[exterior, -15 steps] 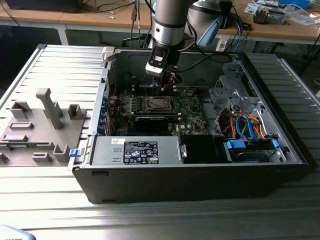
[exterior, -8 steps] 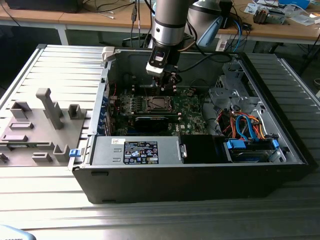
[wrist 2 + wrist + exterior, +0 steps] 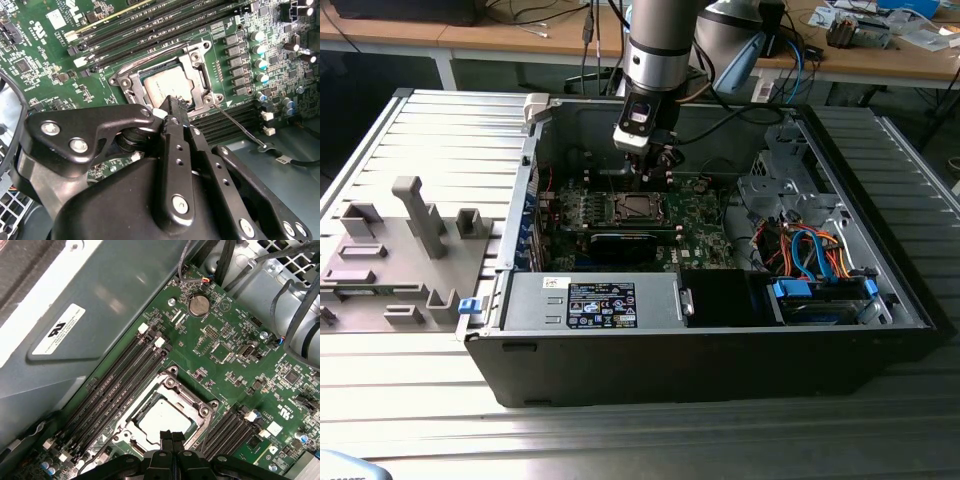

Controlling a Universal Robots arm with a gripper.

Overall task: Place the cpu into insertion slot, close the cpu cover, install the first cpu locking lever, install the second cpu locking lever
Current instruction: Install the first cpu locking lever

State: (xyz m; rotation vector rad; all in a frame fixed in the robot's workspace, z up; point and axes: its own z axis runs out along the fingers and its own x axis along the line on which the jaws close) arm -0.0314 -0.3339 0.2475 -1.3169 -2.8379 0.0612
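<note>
The cpu [image 3: 167,82] [image 3: 162,417], a dull silver square, lies in the insertion slot [image 3: 632,207] on the green motherboard [image 3: 225,330]. The silvery cpu cover [image 3: 200,70] [image 3: 172,387] lies flat around it, with the chip showing through its window. A thin wire locking lever [image 3: 242,127] sticks out from one corner of the socket, away from the frame. My gripper [image 3: 172,436] [image 3: 175,102] [image 3: 650,165] hangs just above the edge of the socket. Its two black fingertips are pressed together with nothing between them.
Long memory slots [image 3: 120,385] run along both sides of the socket. A black card [image 3: 625,243] and the power supply [image 3: 590,300] sit nearer the case front. Drive bay with blue cables [image 3: 815,265] is at the exterior view's right. A grey fixture [image 3: 415,215] stands outside the case.
</note>
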